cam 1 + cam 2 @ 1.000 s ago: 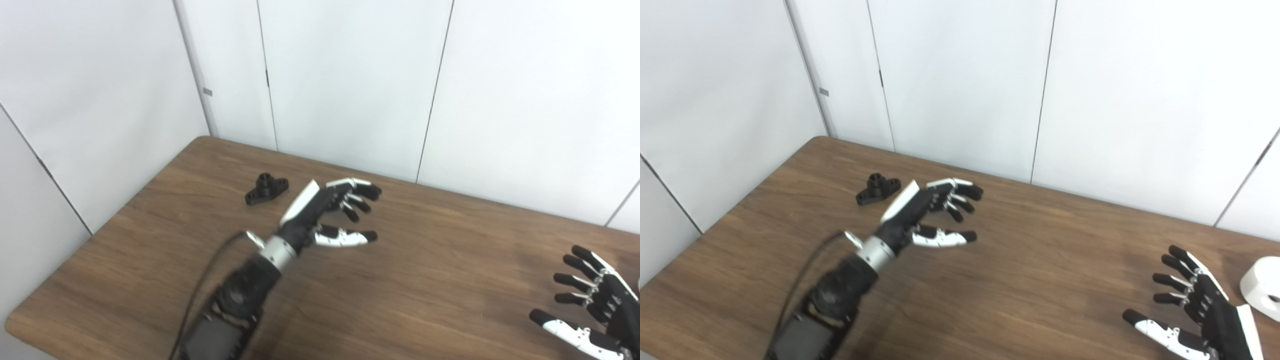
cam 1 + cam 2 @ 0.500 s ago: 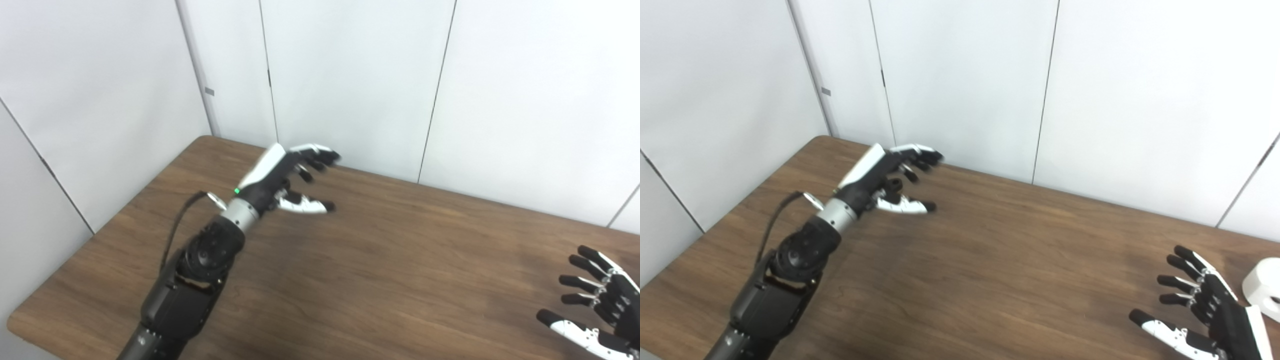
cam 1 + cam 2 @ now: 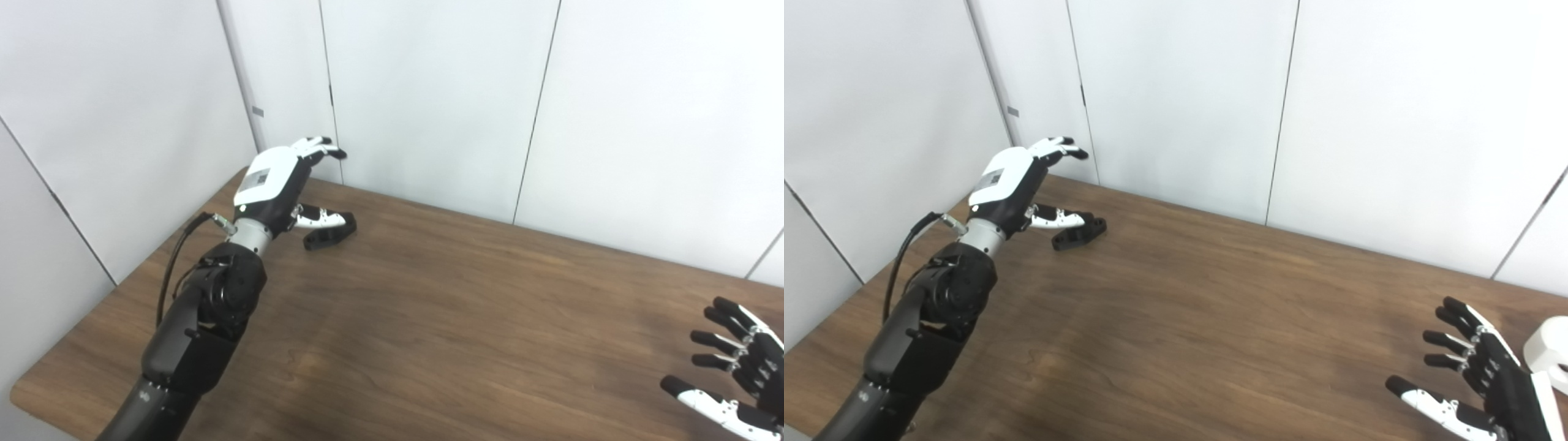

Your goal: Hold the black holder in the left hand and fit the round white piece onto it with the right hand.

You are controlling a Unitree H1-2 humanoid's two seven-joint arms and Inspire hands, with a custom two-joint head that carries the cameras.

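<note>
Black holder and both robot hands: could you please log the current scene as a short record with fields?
black holder: lying on the table, far left, partly hidden by the thumb
left robot hand: open, above the holder, not gripping
right robot hand: open, near right
round white piece: on table at right edge, beside right robot hand
fitted: no

1. No text, brand, number or sign can be read anywhere in either view.
2. The left hand [image 3: 272, 184], upper left of the frame, carries a small grey label on its white back; its print is too blurred to read.
</note>
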